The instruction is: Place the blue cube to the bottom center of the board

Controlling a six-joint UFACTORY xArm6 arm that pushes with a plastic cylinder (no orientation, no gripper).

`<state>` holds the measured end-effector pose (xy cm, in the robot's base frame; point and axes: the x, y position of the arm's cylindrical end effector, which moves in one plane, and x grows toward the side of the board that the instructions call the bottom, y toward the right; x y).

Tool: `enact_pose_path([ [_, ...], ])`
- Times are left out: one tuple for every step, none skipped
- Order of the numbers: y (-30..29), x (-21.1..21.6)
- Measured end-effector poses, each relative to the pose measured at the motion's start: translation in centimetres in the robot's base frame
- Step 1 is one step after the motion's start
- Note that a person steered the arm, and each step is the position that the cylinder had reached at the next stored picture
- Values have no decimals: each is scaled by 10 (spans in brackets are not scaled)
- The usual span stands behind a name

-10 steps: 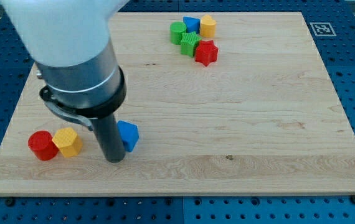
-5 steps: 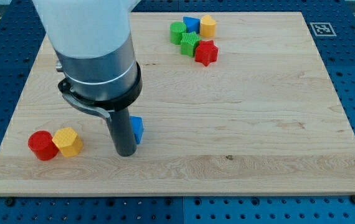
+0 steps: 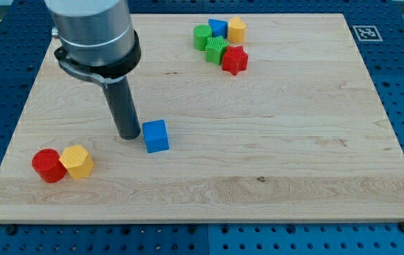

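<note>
The blue cube (image 3: 156,136) lies on the wooden board (image 3: 294,142), left of the board's middle and a little below mid-height. My tip (image 3: 128,134) rests on the board just to the view's left of the cube, very close to its left face or touching it. The rod rises from there toward the view's top left.
A red cylinder (image 3: 48,165) and a yellow block (image 3: 78,161) sit together at the bottom left. At the top centre is a cluster: a green cylinder (image 3: 203,35), a blue block (image 3: 218,27), a yellow block (image 3: 237,29), a green block (image 3: 217,50) and a red star-like block (image 3: 234,60).
My tip has moved up the view and slightly left, from in front of the cube to its left side. The cube now shows fully, shifted a little to the right.
</note>
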<state>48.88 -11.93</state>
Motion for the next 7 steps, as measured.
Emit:
enact_pose_path([
  [1,12],
  [10,32],
  [32,32],
  [48,32],
  [52,32],
  [52,20],
  [53,17],
])
